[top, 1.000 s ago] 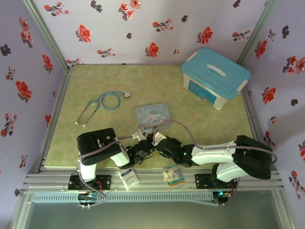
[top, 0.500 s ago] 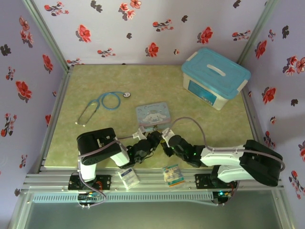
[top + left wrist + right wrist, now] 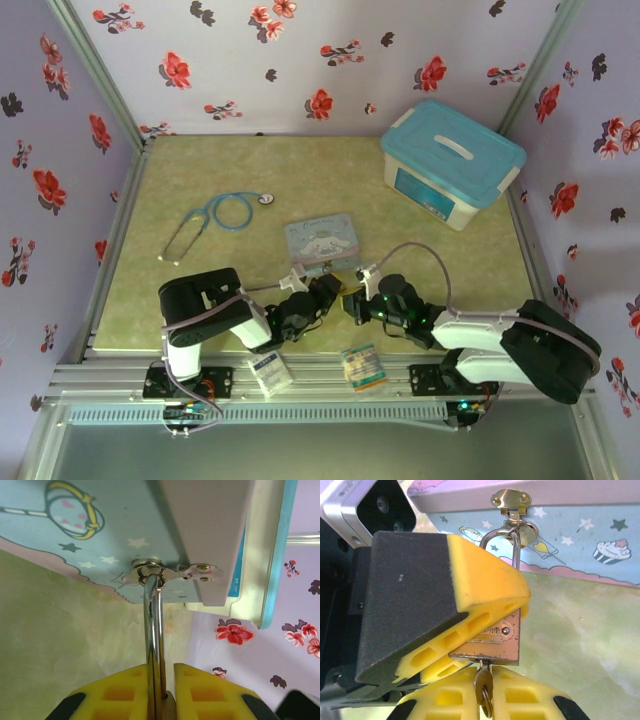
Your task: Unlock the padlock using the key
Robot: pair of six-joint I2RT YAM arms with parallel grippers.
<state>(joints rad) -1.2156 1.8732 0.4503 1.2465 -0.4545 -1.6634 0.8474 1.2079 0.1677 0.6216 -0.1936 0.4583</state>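
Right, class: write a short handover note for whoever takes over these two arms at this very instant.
Grippers: the left gripper is shut on the padlock, steadying its body. The right gripper is shut on the key.
Where: the shackle hangs through the hasp of the cartoon tin, and the key sits in the keyhole underneath.
Done: key inserted.
Left: turn the key and free the shackle, which shows no release yet.

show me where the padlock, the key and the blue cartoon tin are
padlock point(image 3: 495, 639): right wrist view, on the face of its brass body.
key point(image 3: 483, 692): right wrist view, on its head, just below the padlock.
blue cartoon tin point(image 3: 322, 240): top external view, on the middle of its lid.
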